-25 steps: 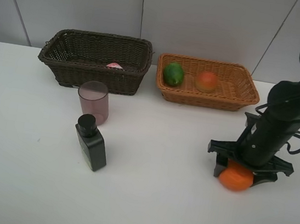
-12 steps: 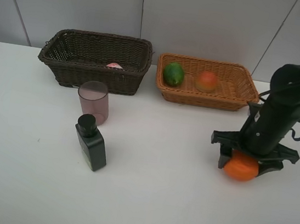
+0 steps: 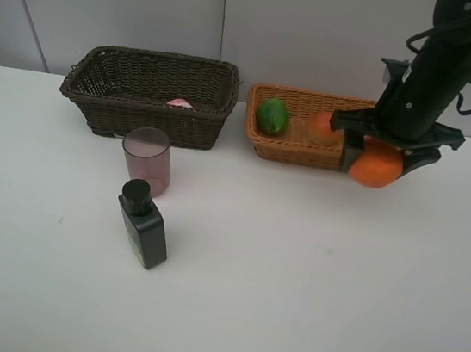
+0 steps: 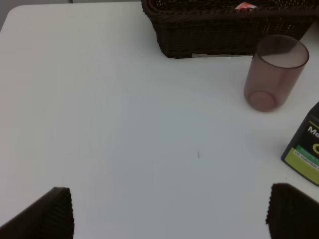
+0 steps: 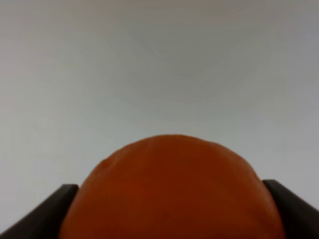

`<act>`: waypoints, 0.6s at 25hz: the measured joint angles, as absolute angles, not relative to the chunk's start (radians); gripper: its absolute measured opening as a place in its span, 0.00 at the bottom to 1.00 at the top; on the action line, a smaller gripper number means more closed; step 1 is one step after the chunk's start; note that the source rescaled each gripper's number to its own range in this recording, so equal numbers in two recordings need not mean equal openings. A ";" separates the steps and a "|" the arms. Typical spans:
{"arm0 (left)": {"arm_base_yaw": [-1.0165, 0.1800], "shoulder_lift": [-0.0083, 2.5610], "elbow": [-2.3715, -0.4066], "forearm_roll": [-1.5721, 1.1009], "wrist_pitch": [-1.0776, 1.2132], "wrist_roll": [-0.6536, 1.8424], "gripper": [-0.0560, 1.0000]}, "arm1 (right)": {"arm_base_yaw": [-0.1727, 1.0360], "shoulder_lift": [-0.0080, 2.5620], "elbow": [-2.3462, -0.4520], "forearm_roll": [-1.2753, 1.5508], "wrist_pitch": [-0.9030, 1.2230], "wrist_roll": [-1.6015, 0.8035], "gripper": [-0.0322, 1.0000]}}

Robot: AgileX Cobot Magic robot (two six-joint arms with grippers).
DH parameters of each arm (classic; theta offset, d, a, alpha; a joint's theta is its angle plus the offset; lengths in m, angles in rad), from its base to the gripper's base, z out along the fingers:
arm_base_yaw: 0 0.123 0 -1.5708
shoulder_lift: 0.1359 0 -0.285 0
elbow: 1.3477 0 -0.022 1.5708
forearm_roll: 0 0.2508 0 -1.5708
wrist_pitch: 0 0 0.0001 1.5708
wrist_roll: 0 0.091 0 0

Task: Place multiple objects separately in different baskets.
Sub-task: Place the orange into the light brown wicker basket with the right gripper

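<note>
My right gripper (image 3: 379, 154) is shut on the orange (image 3: 375, 169) and holds it in the air at the right end of the tan basket (image 3: 295, 153). The orange (image 5: 172, 194) fills the right wrist view between the two dark fingers (image 5: 45, 214). A green fruit (image 3: 272, 115) and a peach fruit (image 3: 321, 127) lie in the tan basket. The dark brown basket (image 3: 139, 116) holds a pink bottle (image 3: 178, 102). In front of it stand the mauve cup (image 3: 146, 160) and the black bottle (image 3: 144, 225). My left gripper (image 4: 172, 213) is open over bare table, well away from the cup (image 4: 274, 72).
The white table (image 3: 288, 304) stretches wide in front of both baskets. A grey wall (image 3: 324, 31) rises right behind them. The right arm (image 3: 447, 56) comes down from the upper right and covers the tan basket's right end.
The right gripper has lifted the orange off the table at the front right and carried it back and up to the tan basket's right end. Nothing else has moved.
</note>
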State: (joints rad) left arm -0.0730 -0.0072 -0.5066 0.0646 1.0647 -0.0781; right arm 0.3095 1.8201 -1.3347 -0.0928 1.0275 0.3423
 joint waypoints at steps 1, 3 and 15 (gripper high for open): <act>-0.073 -0.007 -0.507 0.065 1.065 -0.078 1.00 | 0.310 1.837 -1.373 -0.093 1.032 0.335 0.64; -0.073 -0.007 -0.507 0.065 1.065 -0.078 1.00 | 0.310 1.877 -1.440 -0.093 1.035 0.327 0.64; -0.073 -0.007 -0.507 0.065 1.065 -0.078 1.00 | 0.240 2.062 -1.646 -0.219 0.767 0.321 0.64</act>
